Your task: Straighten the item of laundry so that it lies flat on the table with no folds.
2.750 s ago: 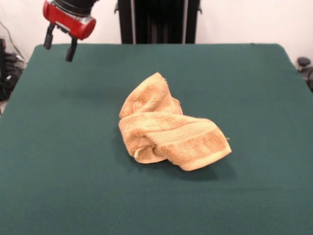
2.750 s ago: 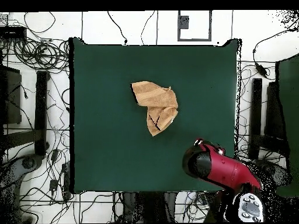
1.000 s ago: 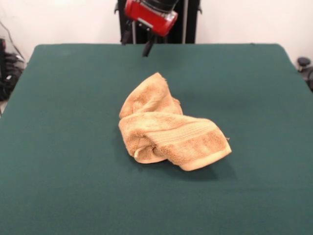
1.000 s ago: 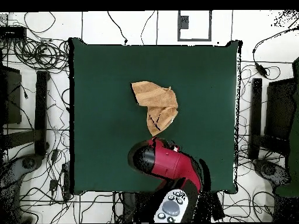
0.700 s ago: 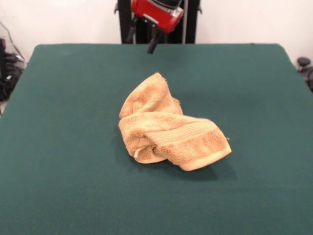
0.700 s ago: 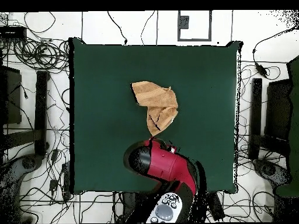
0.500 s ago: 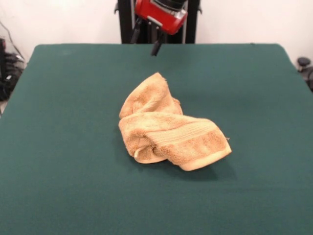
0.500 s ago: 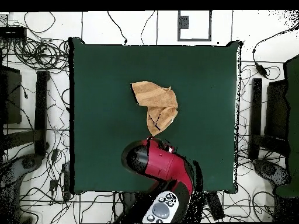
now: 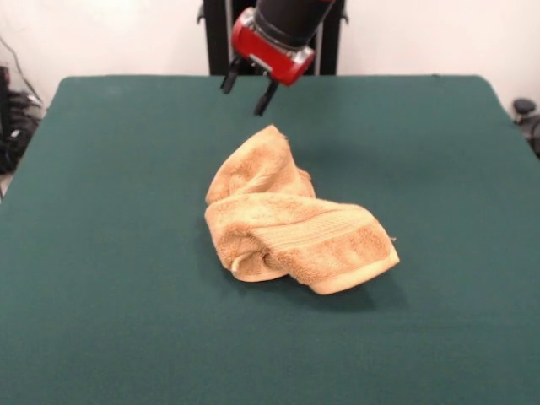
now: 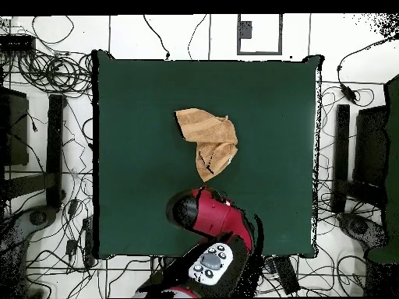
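The item of laundry (image 9: 287,221) is a tan terry towel, crumpled and folded over itself in the middle of the green table (image 9: 101,253). One corner peaks up at its far end, and a woven band runs across the front fold. From above, the item of laundry (image 10: 208,142) is an irregular bunched shape on the table (image 10: 140,101). My gripper (image 9: 245,93) hangs open in the air just beyond the towel's far corner, apart from it, its two dark fingers spread and empty. In the overhead view the red arm (image 10: 206,218) covers the gripper.
Cables and dark stands (image 10: 54,148) line the floor on both sides of the table in the overhead view. A black post (image 9: 270,25) rises behind the table's far edge.
The gripper swung from the far left corner across to the middle, then came lower and closer to the towel's far corner. The towel has not moved.
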Controlling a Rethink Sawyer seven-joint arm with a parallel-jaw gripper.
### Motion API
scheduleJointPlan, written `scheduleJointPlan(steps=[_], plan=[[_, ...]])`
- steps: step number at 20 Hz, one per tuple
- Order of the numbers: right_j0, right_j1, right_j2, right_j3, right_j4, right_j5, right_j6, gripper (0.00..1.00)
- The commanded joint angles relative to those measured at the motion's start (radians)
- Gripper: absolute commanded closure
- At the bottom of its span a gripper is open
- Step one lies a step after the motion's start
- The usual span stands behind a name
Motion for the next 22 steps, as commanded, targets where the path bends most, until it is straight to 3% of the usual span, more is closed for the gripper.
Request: scheduleJointPlan(steps=[1,13,22], plan=[[0.019,0.13,0.036,0.004,0.07,-0.139,0.29,0.0],[0.177,0.261,-0.039,-0.083,0.257,-0.026,0.421,0.0],[0.197,0.24,-0.034,-0.067,0.3,0.014,0.412,0.0]])
